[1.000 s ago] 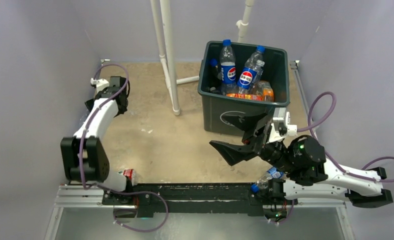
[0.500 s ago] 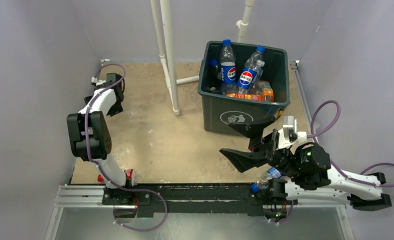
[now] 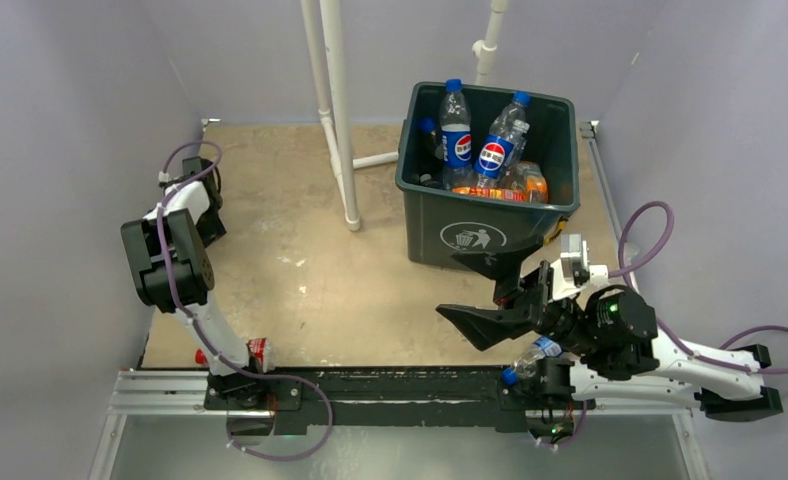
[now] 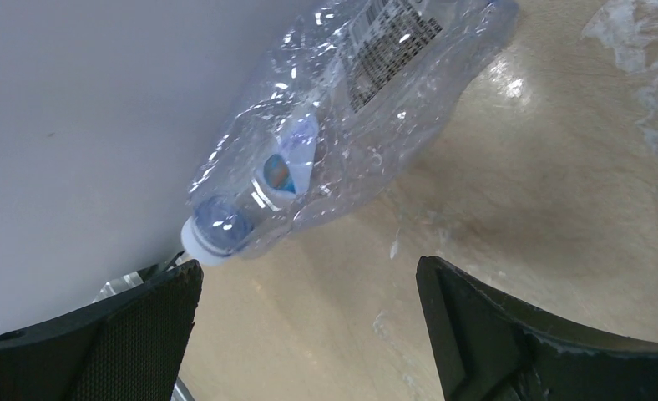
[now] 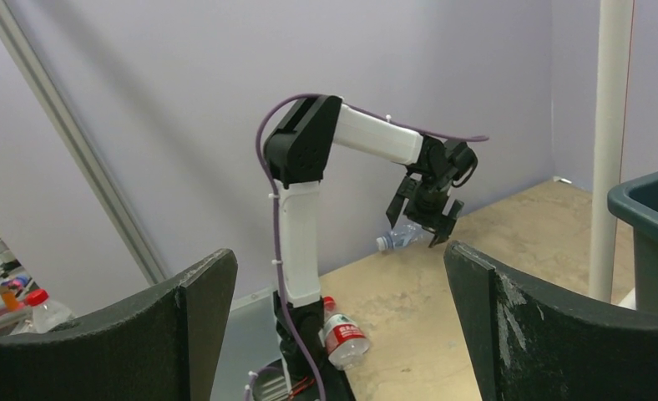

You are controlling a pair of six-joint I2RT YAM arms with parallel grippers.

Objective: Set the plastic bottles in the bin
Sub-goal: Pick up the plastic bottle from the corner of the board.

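A crushed clear plastic bottle [image 4: 342,117] with a white cap lies on the floor against the left wall. My left gripper [image 4: 309,276] hovers open just short of it, its left finger [image 4: 134,326] right below the cap. In the right wrist view the same bottle [image 5: 398,237] lies under the left gripper [image 5: 430,209]. A red-labelled bottle [image 3: 257,350] lies by the left arm's base. A blue-capped bottle [image 3: 532,354] sits at the right arm's base. The bin [image 3: 435,215] holds several bottles [image 3: 494,152]. My right gripper [image 3: 452,286] stands open and empty in front of the bin.
Two white pipes [image 3: 336,120] rise from the floor left of the bin. Purple walls close in the left, back and right sides. The black base rail [image 3: 390,385] runs along the near edge. A red-capped bottle [image 5: 37,311] shows beyond the rail.
The left arm has reached down and swung its gripper left toward the wall, over the clear bottle. The right gripper has barely moved.
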